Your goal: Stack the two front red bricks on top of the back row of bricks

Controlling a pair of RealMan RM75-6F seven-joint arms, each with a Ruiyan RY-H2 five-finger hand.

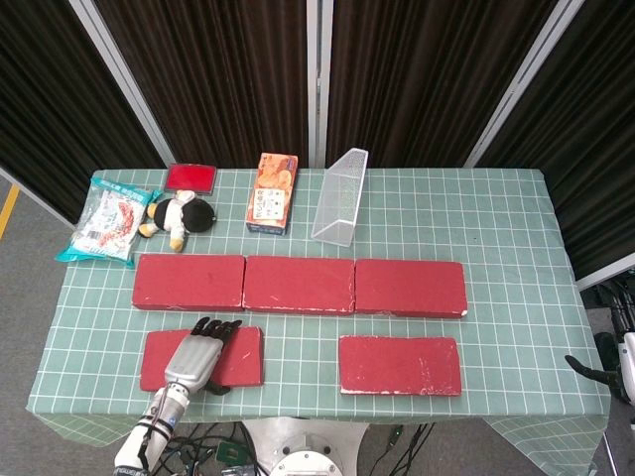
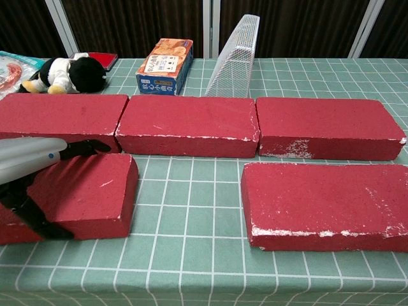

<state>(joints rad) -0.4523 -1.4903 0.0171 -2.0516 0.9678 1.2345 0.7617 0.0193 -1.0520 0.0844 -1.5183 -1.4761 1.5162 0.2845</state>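
From the head camera I see the whole bench with its green checked cloth; the chest camera cuts off its near and side edges. The back row of bricks runs three long across the middle, ends touching. Nearer me lie the two front ones: the front right brick flat on the cloth, untouched, and the front left brick under my left hand. From above, that hand lies over the brick's top with fingertips past its far edge; both cameras show the thumb at the near face, so I read the hand as grasping the brick. My right hand shows at the head view's right edge, open and empty. Along the back stand a white mesh basket, an orange box, a snack bag, a plush toy and a red tin.
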